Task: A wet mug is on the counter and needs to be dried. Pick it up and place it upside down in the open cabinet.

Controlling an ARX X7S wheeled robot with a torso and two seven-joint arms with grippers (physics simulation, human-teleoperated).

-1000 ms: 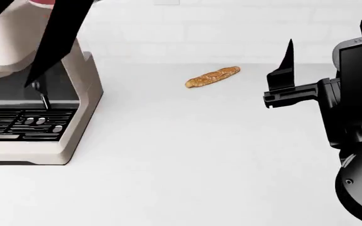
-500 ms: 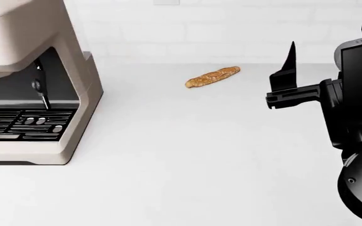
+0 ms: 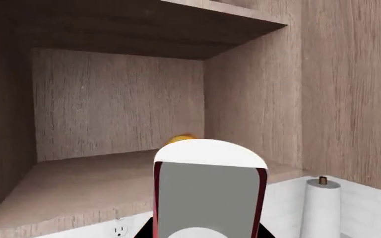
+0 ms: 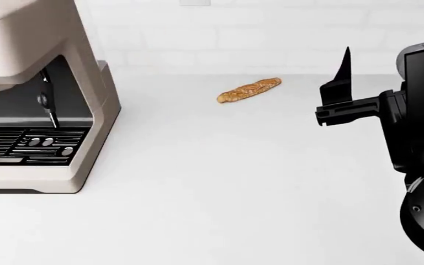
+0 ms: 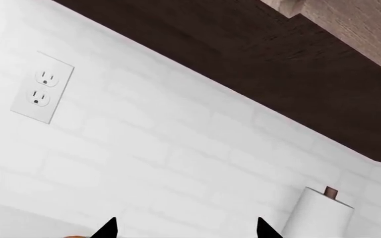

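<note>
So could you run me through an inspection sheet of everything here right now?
Surface: white counter, mostly bare.
Job's things: mug in the left gripper, raised before the open cabinet; white rim and dark-red edges show.
Clutter: baguette near the back wall; coffee machine at left.
Grippers: left hidden behind the mug; right gripper open, empty, above the counter.
Cables: nothing seen.
Surroundings: white tiled wall, power outlet, paper towel roll.
</note>
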